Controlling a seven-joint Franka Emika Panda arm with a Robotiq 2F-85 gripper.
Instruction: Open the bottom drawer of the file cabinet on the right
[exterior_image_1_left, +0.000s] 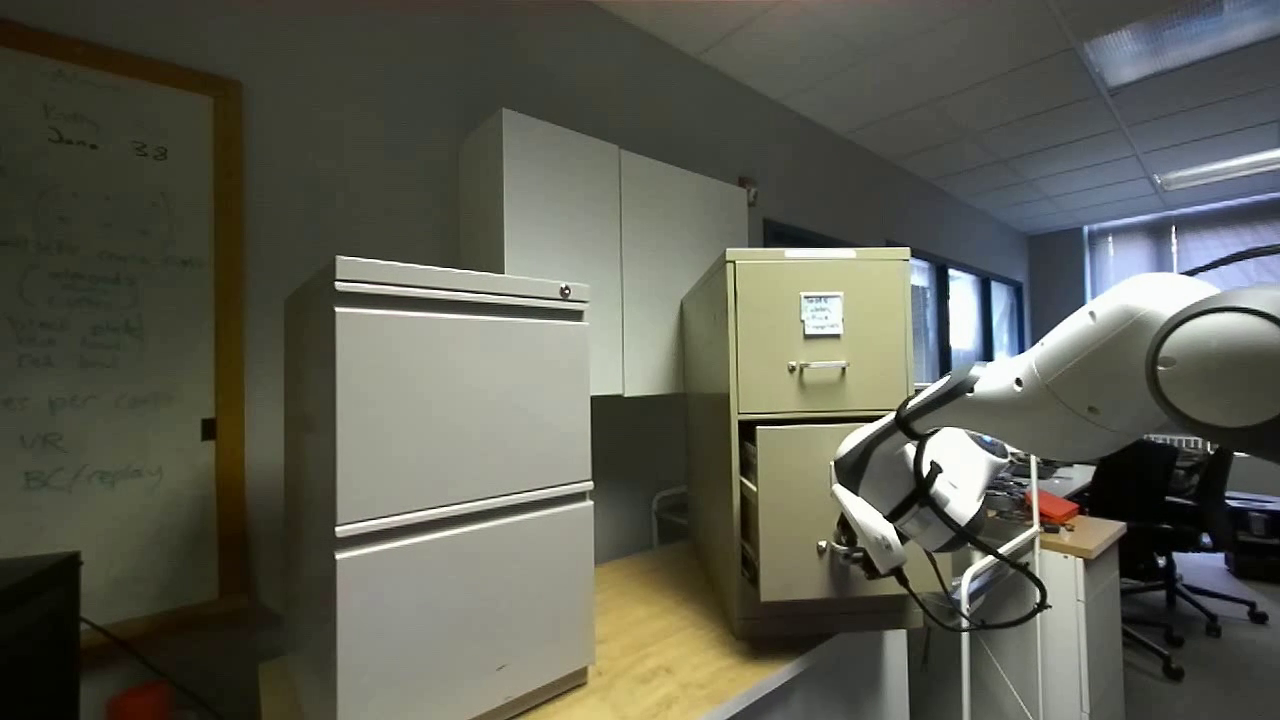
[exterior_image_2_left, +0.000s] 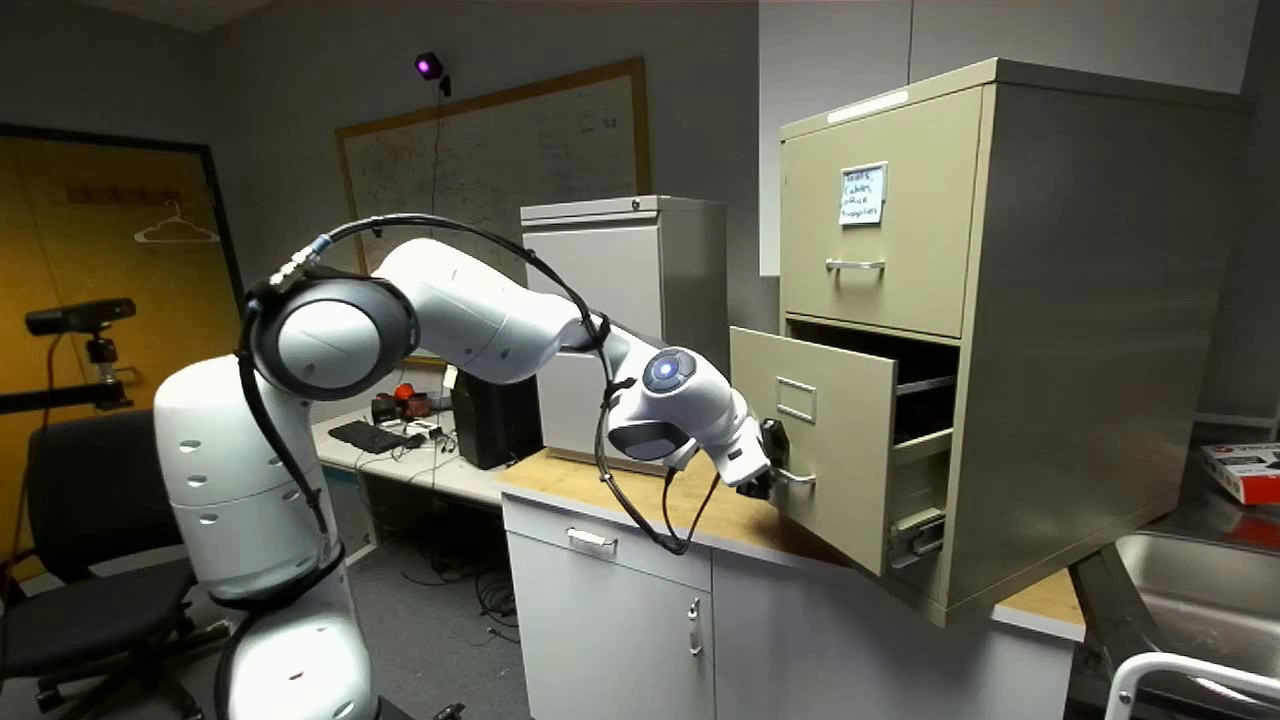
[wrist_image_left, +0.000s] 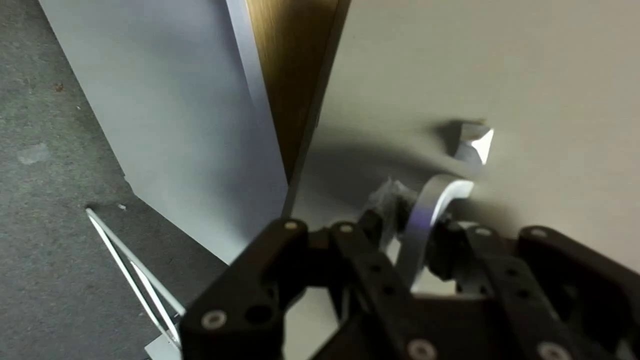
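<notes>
The file cabinet (exterior_image_1_left: 706, 420) is tan and narrow, and it also shows in an exterior view (exterior_image_2_left: 1090, 300). Its bottom drawer (exterior_image_1_left: 800, 490) is partly pulled out in both exterior views (exterior_image_2_left: 845, 430). The dark inside and a side rail show behind its front. The drawer's metal handle (exterior_image_2_left: 797, 477) sits between my gripper's fingers (exterior_image_2_left: 772, 462). In the wrist view my gripper (wrist_image_left: 407, 225) is closed around the handle (wrist_image_left: 419, 215), with one finger on each side. A small latch (wrist_image_left: 474, 142) stands beside the handle. The upper drawer (exterior_image_1_left: 770, 310) is shut.
The wide grey cabinet (exterior_image_1_left: 460, 420) stands on the same wooden counter (exterior_image_1_left: 650, 620). Grey base cupboards (exterior_image_2_left: 610, 620) are below. A sink (exterior_image_2_left: 1200, 580) lies beside the file cabinet. A white metal frame (exterior_image_1_left: 966, 640) stands near the arm. A cable loops under the wrist.
</notes>
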